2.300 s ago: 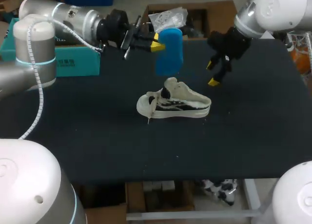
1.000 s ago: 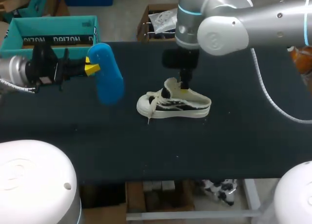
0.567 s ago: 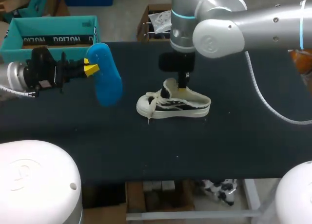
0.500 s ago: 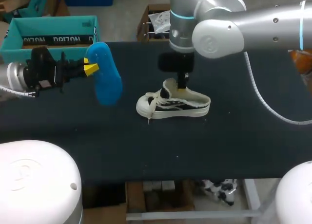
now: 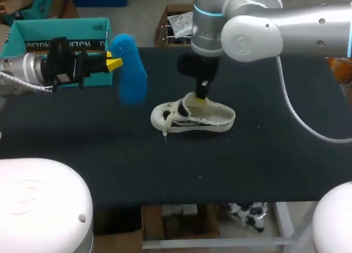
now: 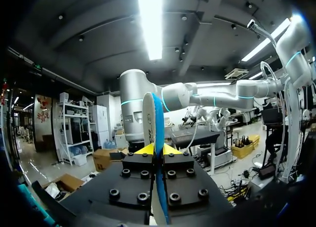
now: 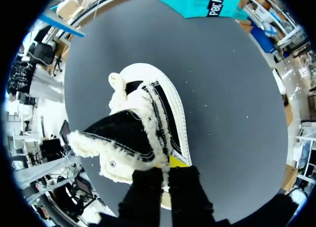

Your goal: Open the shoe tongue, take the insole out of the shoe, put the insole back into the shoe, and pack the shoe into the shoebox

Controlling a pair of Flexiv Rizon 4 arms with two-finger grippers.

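The shoe (image 5: 192, 116) is sitting upright in the middle of the table (image 5: 275, 154), my right pincer (image 5: 201, 99) nipping its fleecy collar between nearly closed fingers. My left pincer (image 5: 114, 62) is clamping the blue insole (image 5: 130, 71) in the air, near the teal shoebox (image 5: 55, 30).

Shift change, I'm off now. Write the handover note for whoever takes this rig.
Left jaws: shut on the blue insole, held in the air near the teal shoebox.
Right jaws: shut on the shoe at its fleecy opening. The shoe stands mid-table.
Done: tongue pulled open, insole out.
Left: insole back into the shoe, then shoe into the shoebox.
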